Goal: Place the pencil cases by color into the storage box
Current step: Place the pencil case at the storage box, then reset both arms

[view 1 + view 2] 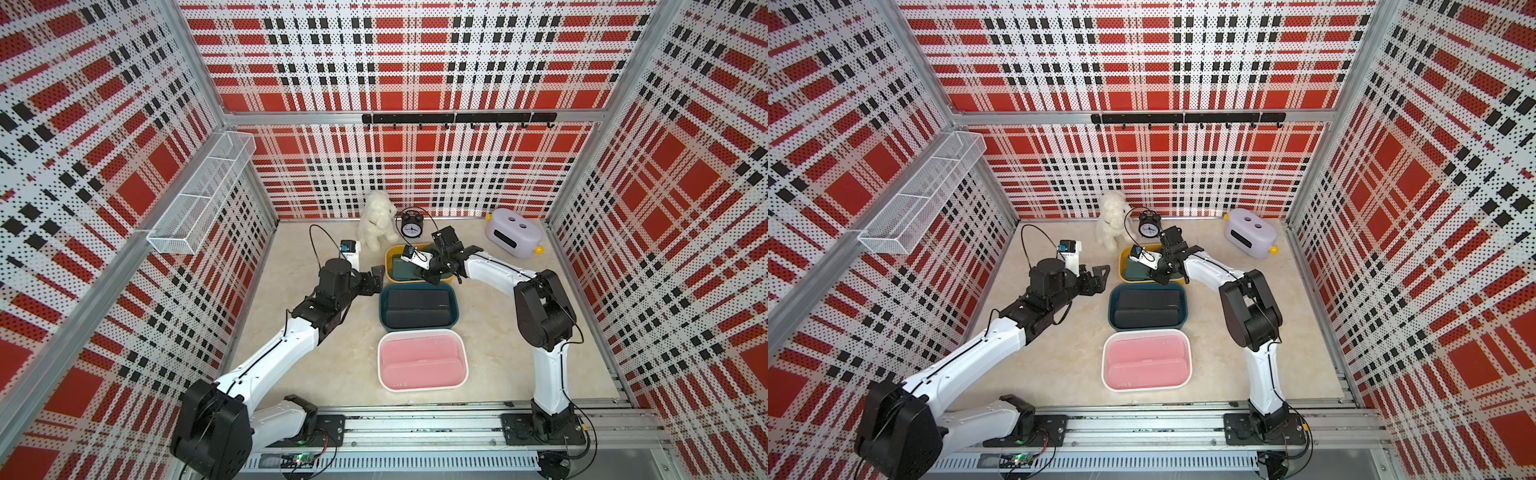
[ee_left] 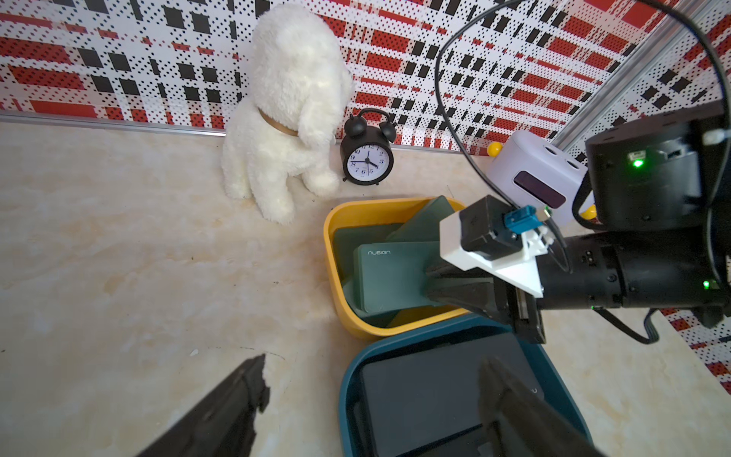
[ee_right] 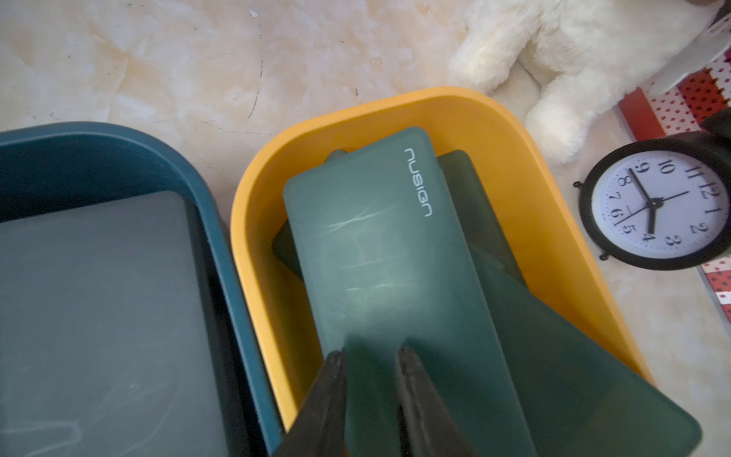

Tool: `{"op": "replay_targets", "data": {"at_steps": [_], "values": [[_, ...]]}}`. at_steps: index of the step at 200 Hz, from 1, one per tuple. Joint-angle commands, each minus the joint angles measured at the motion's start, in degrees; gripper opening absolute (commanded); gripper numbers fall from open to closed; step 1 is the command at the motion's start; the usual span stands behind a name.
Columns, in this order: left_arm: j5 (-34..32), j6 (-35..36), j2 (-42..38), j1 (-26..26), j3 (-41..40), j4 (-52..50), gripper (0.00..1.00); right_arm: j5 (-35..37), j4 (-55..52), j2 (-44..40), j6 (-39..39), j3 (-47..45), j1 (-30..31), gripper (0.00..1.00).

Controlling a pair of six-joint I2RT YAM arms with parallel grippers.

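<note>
Nearest of all, the white tub [image 1: 420,332] holds the pink cases [image 1: 419,358]. Just beyond it the teal tub [image 1: 383,309] holds the black cases [image 1: 417,306]. Both sets lie inside their walls. The cases look like flat, stiff shells with a smooth matte skin. They are probably light, unlikely to bend and apt to slip in a grip, so a pinch across the thin edge at a short end seems the safest hold.

The left gripper [image 1: 377,277] hovers beside the teal tub's far left corner, forearm stretched forward over the table [image 1: 316,353], jaws wide and empty.

Farther back, the yellow tub [image 1: 390,259] carries the green cases [image 1: 405,270], stacked unevenly. The lettered top green case [image 3: 372,245] lies aslant on the others, and one beneath rises past the rim. The right arm [image 1: 494,266] reaches in from the right with its wrist bent down. The right gripper [image 3: 370,356] has its jaws nearly together over that top case's face, not astride it. Whether the tips press it cannot be told.
</note>
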Motion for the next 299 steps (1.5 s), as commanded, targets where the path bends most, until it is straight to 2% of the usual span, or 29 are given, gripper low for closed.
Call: {"op": "replay_targets", "data": {"at_steps": [1, 68, 188, 243, 270, 299], "values": [[0.5, 1.0, 0.3, 0.6, 1.6, 1.5, 0.88, 3.1, -5.2, 1.6, 1.5, -3.0, -0.3, 0.28], [0.5, 1.2, 0.1, 0.8, 1.4, 1.6, 0.88, 3.5, -5.2, 1.0, 1.8, -2.3, -0.3, 0.28], [0.9, 1.1, -0.6, 0.9, 1.3, 1.6, 0.88, 1.7, -5.6, -8.0, 2.1, -1.9, 0.8, 0.31], [0.7, 1.0, -0.9, 0.9, 1.1, 1.7, 0.88, 2.4, -7.3, -4.3, 1.0, 5.2, 0.5, 0.3], [-0.4, 0.9, -1.6, 0.9, 0.6, 1.9, 0.88, 3.6, -7.4, -2.0, 2.6, 8.5, 0.2, 0.3], [-4.0, 0.7, -3.7, 1.8, -1.5, 4.3, 0.88, 5.5, -0.5, -5.4, 7.1, 3.8, -0.9, 0.33]]}}
